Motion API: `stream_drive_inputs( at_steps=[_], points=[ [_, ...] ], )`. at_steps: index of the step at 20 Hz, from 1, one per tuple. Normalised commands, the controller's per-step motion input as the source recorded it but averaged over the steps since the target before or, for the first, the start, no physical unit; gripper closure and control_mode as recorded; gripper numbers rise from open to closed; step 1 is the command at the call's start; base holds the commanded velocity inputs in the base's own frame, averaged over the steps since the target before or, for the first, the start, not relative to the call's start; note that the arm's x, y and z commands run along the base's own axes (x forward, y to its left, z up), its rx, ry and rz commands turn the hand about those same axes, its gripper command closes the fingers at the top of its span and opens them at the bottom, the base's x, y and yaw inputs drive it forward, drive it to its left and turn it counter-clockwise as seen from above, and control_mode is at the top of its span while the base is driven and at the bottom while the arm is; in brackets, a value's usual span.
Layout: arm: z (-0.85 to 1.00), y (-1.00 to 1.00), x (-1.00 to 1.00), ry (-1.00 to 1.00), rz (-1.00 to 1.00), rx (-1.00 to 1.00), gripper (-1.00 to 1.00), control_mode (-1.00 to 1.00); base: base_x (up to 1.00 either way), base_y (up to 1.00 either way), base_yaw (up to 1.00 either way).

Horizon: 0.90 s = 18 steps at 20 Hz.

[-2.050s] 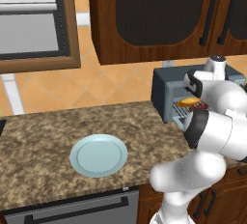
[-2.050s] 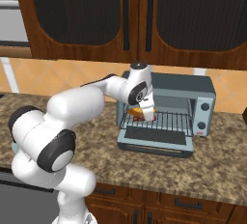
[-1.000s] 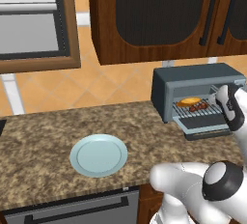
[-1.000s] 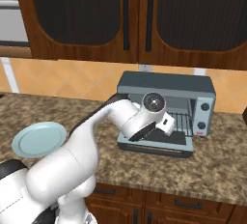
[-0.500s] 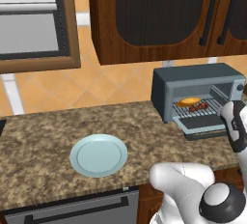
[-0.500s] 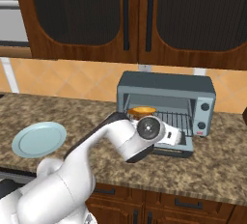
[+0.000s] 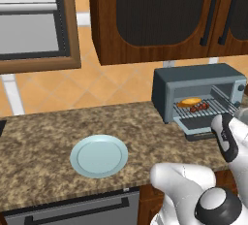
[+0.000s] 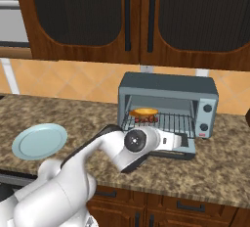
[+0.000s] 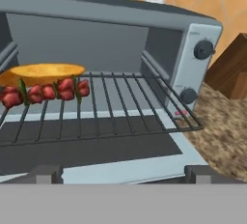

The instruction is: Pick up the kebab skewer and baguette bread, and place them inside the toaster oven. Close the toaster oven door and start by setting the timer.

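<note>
- The toaster oven (image 8: 168,108) sits on the speckled stone counter (image 7: 43,136), under the dark wooden cabinets (image 8: 132,15), and its door (image 9: 120,162) is dropped flat, wide open.
- Inside, on the wire rack (image 9: 125,105), the baguette bread (image 9: 41,72) lies at the left side, towards the back.
- Just in front of the loaf, touching or nearly touching it, the kebab skewer (image 9: 46,91) lies across the rack bars.
- The claw (image 9: 123,174) is down low at the front edge of the lowered door, jaws spread wide, nothing between them!
- Its two dark fingertips (image 9: 46,174) stand well apart at the bottom of the hand view, one at each side of the door's width.
- Both foods lie beyond the claw and off to its left, apart from it; the oven's two knobs (image 9: 202,50) are up to its right.
- Over on the left of the counter, a pale blue plate (image 7: 99,155) sits well apart from the oven.
</note>
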Motion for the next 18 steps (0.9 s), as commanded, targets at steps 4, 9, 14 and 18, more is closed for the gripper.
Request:
stream_drive_inputs(
  at_steps=[4, 9, 14, 18],
  points=[
    [0.0, 0.0, 0.0, 0.0, 0.0, -0.08, -1.0, -1.0, 0.0, 0.0, 0.0],
    [0.0, 0.0, 0.06, 0.0, 0.0, -0.03, -1.0, -1.0, 0.0, 0.0, 0.0],
    [-0.03, 0.03, 0.16, -0.03, 0.07, 0.0, -1.0, -1.0, 0.0, 0.0, 0.0],
    [-0.13, 0.02, 0.26, -0.01, 0.23, 0.01, -1.0, -1.0, 0.0, 0.0, 0.0]
  ],
)
